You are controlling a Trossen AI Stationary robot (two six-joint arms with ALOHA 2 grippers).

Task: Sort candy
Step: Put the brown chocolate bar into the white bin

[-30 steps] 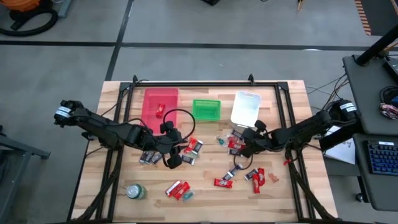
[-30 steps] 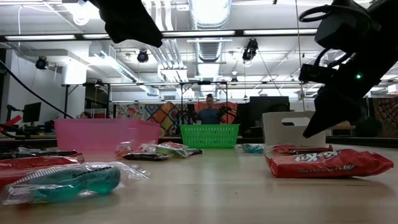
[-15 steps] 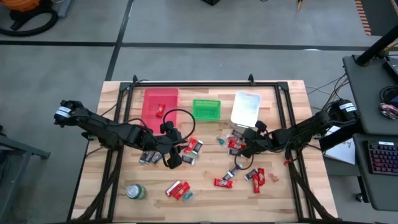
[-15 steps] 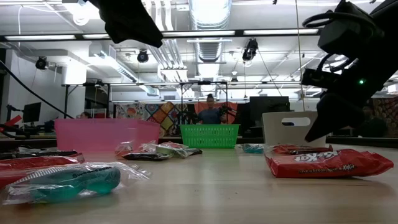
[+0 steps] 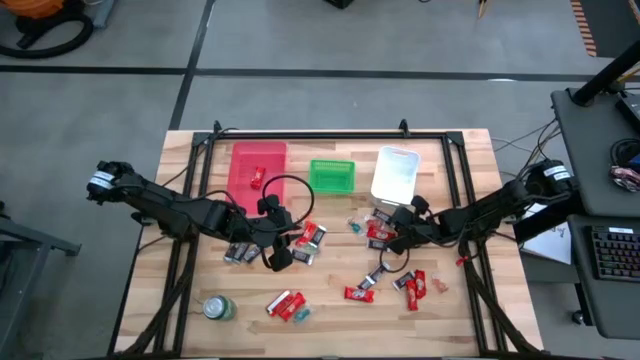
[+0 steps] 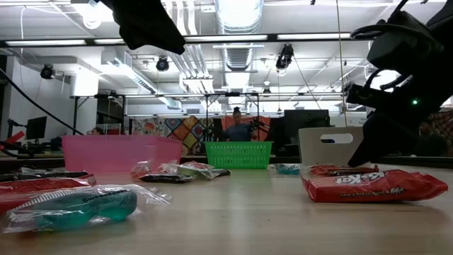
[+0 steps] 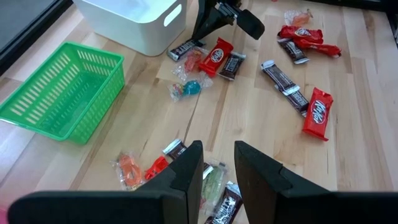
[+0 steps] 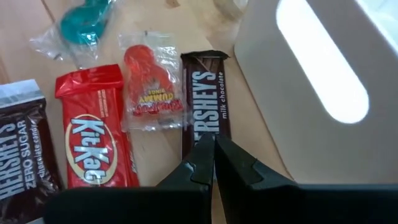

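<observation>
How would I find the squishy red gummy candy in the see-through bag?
Look for the white bin at the back of the wooden table; a row of sweets lies beside it. Next to the bin is a dark Hershey's bar, then the red gummy, then a red KitKat. The gummy is the only one in clear plastic, so you see the candy itself.

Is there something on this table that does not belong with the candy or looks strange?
Yes. A round green can stands at the table's front left corner, apart from the wrapped candy. It is the only item that is no sweet and no bin.
</observation>
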